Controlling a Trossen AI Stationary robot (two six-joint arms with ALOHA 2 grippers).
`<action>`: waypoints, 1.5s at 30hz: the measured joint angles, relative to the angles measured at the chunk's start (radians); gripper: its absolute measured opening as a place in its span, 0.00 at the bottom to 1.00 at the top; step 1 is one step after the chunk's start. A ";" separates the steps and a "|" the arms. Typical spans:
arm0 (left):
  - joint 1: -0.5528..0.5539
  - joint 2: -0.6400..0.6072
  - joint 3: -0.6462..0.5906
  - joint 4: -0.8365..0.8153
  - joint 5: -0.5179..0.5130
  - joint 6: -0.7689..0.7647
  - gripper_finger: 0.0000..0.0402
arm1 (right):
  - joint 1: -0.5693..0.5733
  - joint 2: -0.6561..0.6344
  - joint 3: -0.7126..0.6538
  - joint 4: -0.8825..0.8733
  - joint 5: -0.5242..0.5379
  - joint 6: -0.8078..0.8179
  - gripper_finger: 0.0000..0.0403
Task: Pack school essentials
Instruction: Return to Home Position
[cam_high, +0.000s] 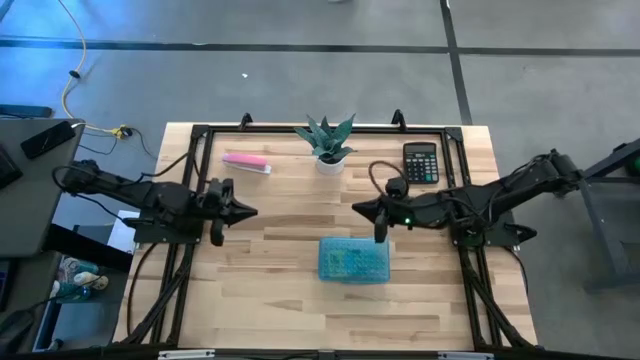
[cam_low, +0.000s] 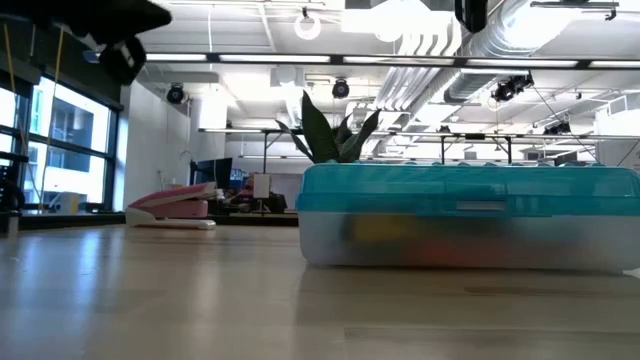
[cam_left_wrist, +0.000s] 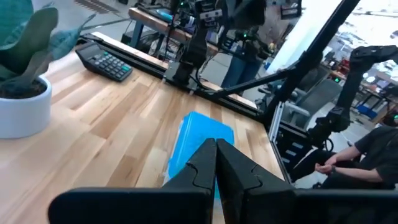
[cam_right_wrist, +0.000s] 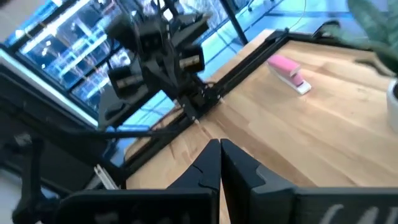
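Trouble, judging from above, is sitting mostly with the right gripper (cam_high: 358, 209). It is hanging near the far right corner of the closed, translucent blue plastic supply box (cam_high: 353, 260). A low or sideways retreat could be nudging that box off its place at mid-table, or swinging the arm into the black calculator (cam_high: 421, 162) just behind it. The left gripper (cam_high: 250, 211) is waiting well apart, over the left part of the pale wooden table (cam_high: 280, 300). The pink rectangular bar (cam_high: 246, 162) and the green plant in a white pot (cam_high: 328, 145) are standing farther back.

At table height, the supply box (cam_low: 465, 215) is lying flat with its teal lid on top. Yellow and orange-red blurs are showing through the frosted wall, so the school essentials (cam_low: 420, 240) are resting inside, though I cannot pick out single items. Whether the latch is fully catching I cannot tell; a loose lid would be letting things spill if bumped.

Through the left wrist, the left gripper (cam_left_wrist: 216, 144) is pressing its fingers together on nothing, and the box (cam_left_wrist: 199, 134) is lying just beyond them. The pot (cam_left_wrist: 25, 109) is standing off to one side and the calculator (cam_left_wrist: 106, 62) farther off.

Through the right wrist, the right gripper (cam_right_wrist: 221, 144) is likewise pinching tight and empty, pointing across bare wood toward the pink bar (cam_right_wrist: 289, 73).
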 joint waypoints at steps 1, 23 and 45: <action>-0.001 -0.028 -0.019 0.001 0.000 0.000 0.00 | -0.007 -0.009 0.000 0.001 0.000 -0.001 0.00; 0.024 -0.435 -0.325 0.109 -0.084 -0.046 0.00 | -0.111 -0.638 0.000 -0.257 0.119 -0.419 0.00; 0.024 -0.420 -0.364 0.120 -0.132 0.127 0.00 | -0.111 -0.898 -0.438 -0.308 -0.009 -0.313 0.00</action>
